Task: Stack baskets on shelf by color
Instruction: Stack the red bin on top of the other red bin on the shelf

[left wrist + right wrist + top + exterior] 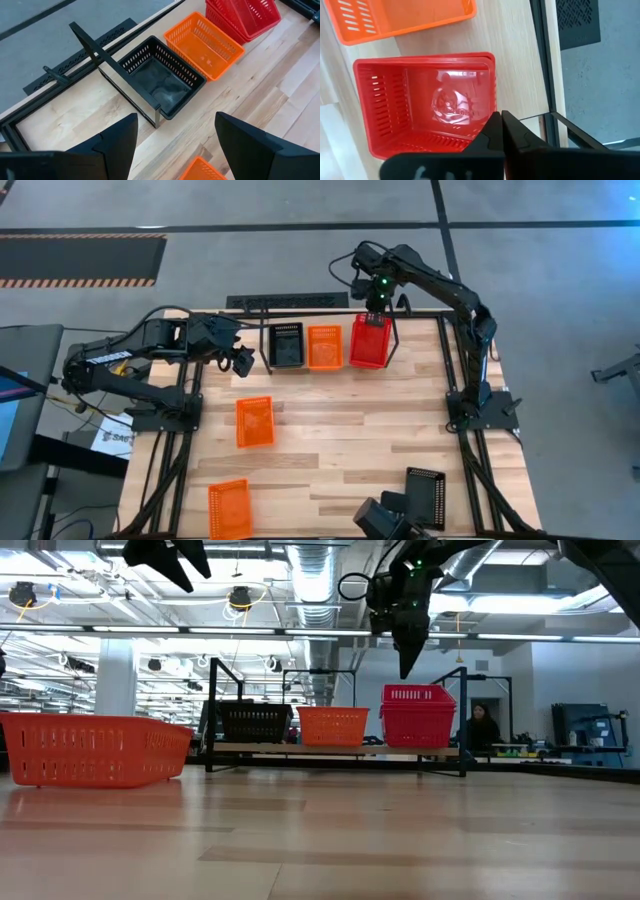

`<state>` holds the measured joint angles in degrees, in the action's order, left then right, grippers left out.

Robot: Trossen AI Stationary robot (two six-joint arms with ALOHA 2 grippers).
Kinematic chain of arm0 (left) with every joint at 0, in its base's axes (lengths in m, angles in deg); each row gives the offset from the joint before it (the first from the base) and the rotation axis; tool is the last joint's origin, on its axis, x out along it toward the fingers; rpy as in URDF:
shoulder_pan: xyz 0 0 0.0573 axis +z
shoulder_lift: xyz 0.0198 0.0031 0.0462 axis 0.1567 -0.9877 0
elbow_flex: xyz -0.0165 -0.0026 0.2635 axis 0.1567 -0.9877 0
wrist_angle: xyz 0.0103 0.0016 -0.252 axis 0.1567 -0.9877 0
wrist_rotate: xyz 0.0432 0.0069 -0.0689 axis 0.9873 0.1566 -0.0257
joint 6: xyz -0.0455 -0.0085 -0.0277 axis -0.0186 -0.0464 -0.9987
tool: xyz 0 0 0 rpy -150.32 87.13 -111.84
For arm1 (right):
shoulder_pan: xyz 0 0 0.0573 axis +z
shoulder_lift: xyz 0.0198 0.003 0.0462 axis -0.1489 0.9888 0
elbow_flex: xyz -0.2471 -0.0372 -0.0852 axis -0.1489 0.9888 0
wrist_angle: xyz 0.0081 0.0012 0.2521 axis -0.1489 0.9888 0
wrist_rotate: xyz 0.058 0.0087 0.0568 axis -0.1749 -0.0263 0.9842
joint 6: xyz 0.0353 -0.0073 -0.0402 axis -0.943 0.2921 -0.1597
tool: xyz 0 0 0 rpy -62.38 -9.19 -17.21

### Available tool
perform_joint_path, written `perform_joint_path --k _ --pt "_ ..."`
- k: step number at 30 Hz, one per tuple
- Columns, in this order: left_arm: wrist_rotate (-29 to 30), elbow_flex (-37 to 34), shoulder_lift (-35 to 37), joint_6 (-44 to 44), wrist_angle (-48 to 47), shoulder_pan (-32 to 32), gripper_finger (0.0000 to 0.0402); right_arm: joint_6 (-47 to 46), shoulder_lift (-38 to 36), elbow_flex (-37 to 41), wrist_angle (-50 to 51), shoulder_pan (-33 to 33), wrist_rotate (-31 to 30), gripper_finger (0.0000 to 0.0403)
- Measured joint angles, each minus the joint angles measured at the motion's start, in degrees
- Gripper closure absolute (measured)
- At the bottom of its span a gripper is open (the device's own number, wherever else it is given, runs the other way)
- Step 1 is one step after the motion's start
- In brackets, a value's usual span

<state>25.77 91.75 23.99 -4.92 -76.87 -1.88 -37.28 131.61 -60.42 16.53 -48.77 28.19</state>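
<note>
Baskets are seen in 3 spots on the shelf (262, 348) at the far edge of the table (340, 440): a black basket (287, 346) at its left end, an orange basket (324, 347) in the middle, and a stack of red baskets (369, 341) at its right end. In the left wrist view the red stack is shown as nested trays, the top one tilted; their count cannot be told for certain. The right gripper (377, 306) is held above the far side of the red stack, apart from it in the low view, and its fingers (502, 131) are pressed together with nothing between them. The left gripper (240, 360) is held in the air just left of the shelf, and its fingers (117, 140) are spread wide and empty. 2 more orange baskets are left on the table: one (254, 421) near the middle-left, the other (230, 508) at the near left edge. Another black basket (424, 492) lies at the near right edge, tilted. A person (482, 726) is seen seated in the room behind the table.
</note>
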Motion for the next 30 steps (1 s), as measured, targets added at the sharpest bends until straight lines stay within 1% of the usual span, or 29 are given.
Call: perform_joint_path --k 5,9,13,16,21,24,28,30 --pt "0.00 0.00 -0.02 0.00 0.00 0.00 0.0150 -0.89 0.14 0.00 0.00 -0.02 0.21 0.0401" --pt "-0.02 0.00 -0.02 0.00 0.00 0.00 0.0150 -2.28 2.14 0.11 0.42 0.01 0.97 0.0402" --pt "-0.10 0.00 -0.02 0.00 -0.04 0.00 0.0150 -2.00 3.78 0.62 -0.86 0.37 0.26 0.0402" --pt "-0.12 0.00 -0.01 0.00 -0.03 -0.02 0.0150 -0.78 3.87 2.10 -1.62 0.36 0.12 0.0402" --pt "-0.06 0.00 -0.01 0.00 -0.02 -0.02 0.0150 -1.79 3.87 2.95 -0.80 0.60 0.09 0.0402" --pt "-0.06 0.00 -0.01 0.00 -0.02 -0.03 0.0150 -4.48 3.48 2.95 2.41 2.01 0.02 0.0402" --pt "-0.04 0.00 0.00 0.00 -0.02 -0.04 0.0150 -7.57 2.68 2.91 9.16 6.27 0.17 0.0402" --pt "-0.04 0.00 0.00 0.00 -0.02 -0.04 0.0150 -8.54 2.59 3.25 9.27 9.08 0.22 0.0402"
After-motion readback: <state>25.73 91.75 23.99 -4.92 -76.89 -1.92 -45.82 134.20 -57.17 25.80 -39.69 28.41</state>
